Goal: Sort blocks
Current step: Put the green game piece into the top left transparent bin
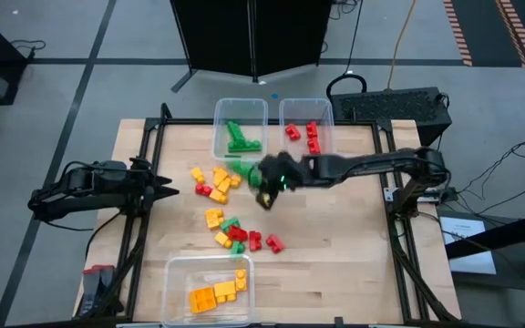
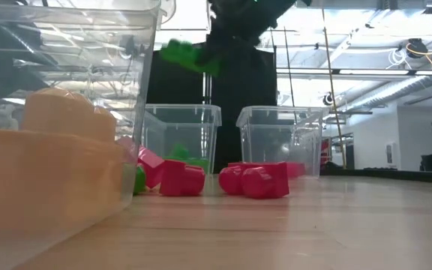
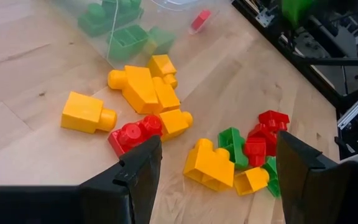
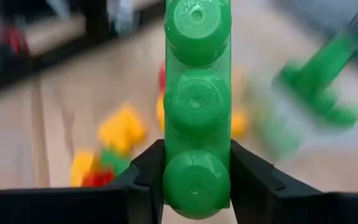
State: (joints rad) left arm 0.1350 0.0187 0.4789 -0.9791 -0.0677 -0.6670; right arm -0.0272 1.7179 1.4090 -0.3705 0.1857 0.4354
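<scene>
Presently, we list what stands on the table, each placed against the green tub [image 1: 241, 114].

- Right gripper [image 4: 196, 186]: we have it raised above the table just in front of the green tub, its two fingers pinched on the base of a long green brick [image 4: 197, 106] with three studs. We judge the brick is carried high so it can clear the tub's wall before release.
- Green tub: clear, already holding several green bricks [image 1: 241, 139]; we take it as the destination for this colour.
- Red tub [image 1: 306, 114]: just beside the green tub, holding a few red bricks [image 1: 304, 133].
- Yellow tub [image 1: 210, 262]: well apart from the green tub, at the table's opposite edge, holding yellow-orange bricks [image 1: 213, 293].
- Unsorted blocks [image 3: 166, 130]: mixed red, yellow and green, loose on the wood between the green tub and the yellow tub, so much sorting remains.
- Left gripper [image 3: 216, 168]: well to the side of the green tub, fingers about half open, nothing between them, facing the loose pile; we judge it is waiting.
</scene>
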